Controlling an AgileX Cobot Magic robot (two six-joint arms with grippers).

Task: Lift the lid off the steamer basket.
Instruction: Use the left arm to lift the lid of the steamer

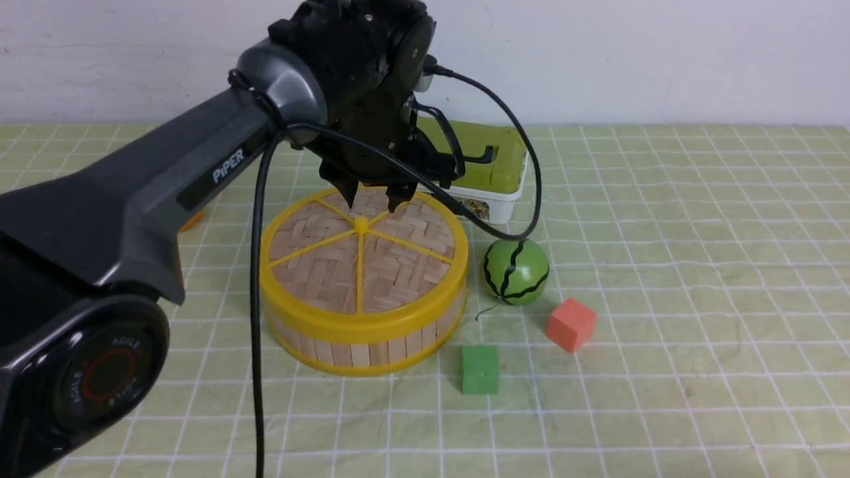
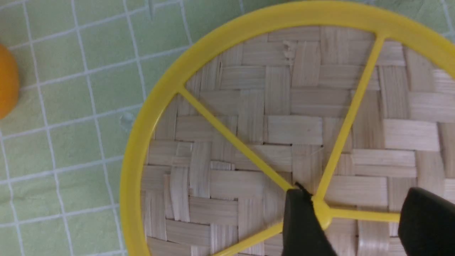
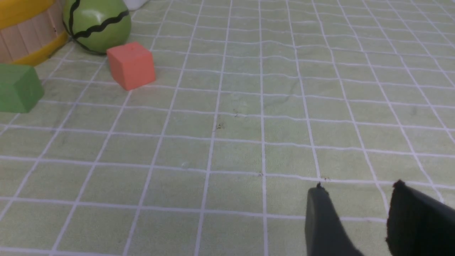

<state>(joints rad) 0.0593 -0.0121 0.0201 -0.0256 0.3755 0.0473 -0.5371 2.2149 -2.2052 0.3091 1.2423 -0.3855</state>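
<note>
"PiPER" [image 1: 229, 166] on the left arm [image 1: 153, 199] above the lid [image 1: 319, 272].
Pale woven top, yellow rim, sitting on the steamer basket [image 1: 362, 350] mid-bench [image 1: 664, 299]; left fingers [image 2: 302, 224] spread by its hub [image 1: 361, 224], right fingers [image 3: 323, 220] spread too.

Front: high, centred, facing 12 o'clock, mid-range. Left wrist: close, steeply down on lid [image 2: 284, 117], shared with front. Right wrist: low, facing 12 o'clock; shares watermelon [image 3: 96, 25], red cube [image 3: 130, 65] with front.
</note>
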